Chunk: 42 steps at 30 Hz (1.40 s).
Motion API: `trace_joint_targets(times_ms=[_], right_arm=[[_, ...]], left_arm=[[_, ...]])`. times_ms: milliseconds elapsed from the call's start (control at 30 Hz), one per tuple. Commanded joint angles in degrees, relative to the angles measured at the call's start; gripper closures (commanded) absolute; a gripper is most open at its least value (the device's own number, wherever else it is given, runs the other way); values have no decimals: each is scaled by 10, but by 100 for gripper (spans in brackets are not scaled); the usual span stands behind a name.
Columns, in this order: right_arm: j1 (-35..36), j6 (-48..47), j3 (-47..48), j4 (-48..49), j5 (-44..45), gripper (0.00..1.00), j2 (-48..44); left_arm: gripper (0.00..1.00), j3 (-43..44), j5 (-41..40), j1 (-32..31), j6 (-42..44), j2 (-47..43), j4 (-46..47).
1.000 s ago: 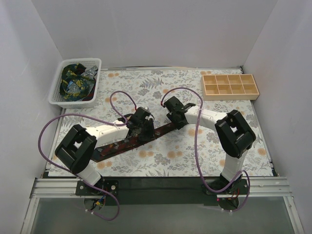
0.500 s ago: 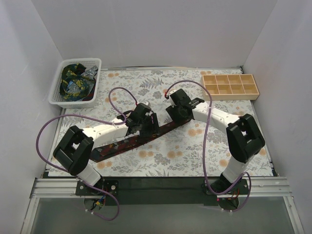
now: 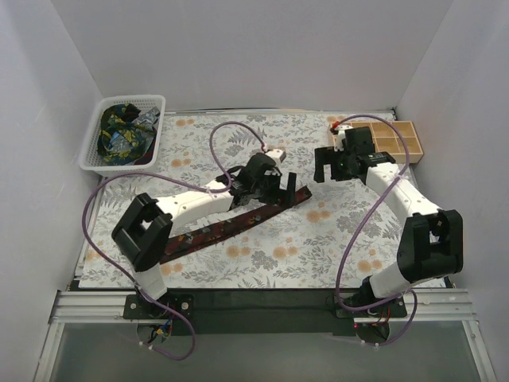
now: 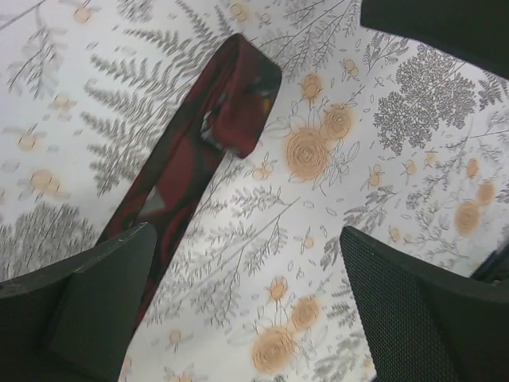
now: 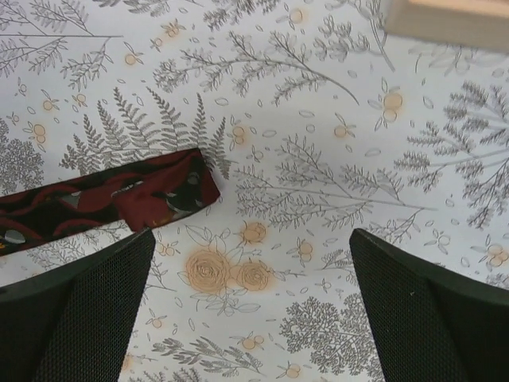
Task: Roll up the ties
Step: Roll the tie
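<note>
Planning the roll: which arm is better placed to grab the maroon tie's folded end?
Left. The left gripper hangs open by the folded end of the maroon tie; the right gripper sits farther off, beside the wooden compartment tray.

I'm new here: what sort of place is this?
Likely a robot test booth: plain white walls around a flowered table, a left arm and right arm bolted at its edge, plus a maroon tie.

Maroon tie point(image 3: 215, 232) with dark print and pale flecks, stretched flat on the table point(image 3: 318, 247), running diagonally from near left to middle, far end folded back on itself, dark patterned ties point(image 3: 121, 131) in blue, green and yellow heaped in white basket point(image 3: 131, 98) at far left corner
</note>
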Motion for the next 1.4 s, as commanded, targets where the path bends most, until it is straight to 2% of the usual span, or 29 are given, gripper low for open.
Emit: trace_joint_targets(times_ms=[0,133,267,533,900,1000,1033,1167,1267,1367], right_arm=[[-38,46,-37,36,-83,2,-28],[-88,100,-86,71,-127,2,-48],[-136,149,-150,106,-149,2,-83],[-159,172,-229,139,-152,2,-156],[-164,170,-258,158,-150,2,-178],[-165,171,-261,161,-154,2,-175],[-165,171,-261,162,-154,2,-175],[-166,169,-263,167,-152,3,-176],[-166,169,-268,171,-151,3,-180],[-167,168,-272,175,-151,4,-181]], left_arm=[[5,55,-23,-28,138,54,25],[4,98,-80,-54,230,113,67],[4,134,-77,-57,276,158,99],[5,193,-82,-57,345,237,113],[22,230,-88,-56,378,297,115],[29,234,-84,-52,381,305,116],[35,234,-79,-51,379,305,115],[47,222,-54,-50,384,307,111],[51,205,-39,-50,393,307,102],[57,188,13,-50,394,298,95]])
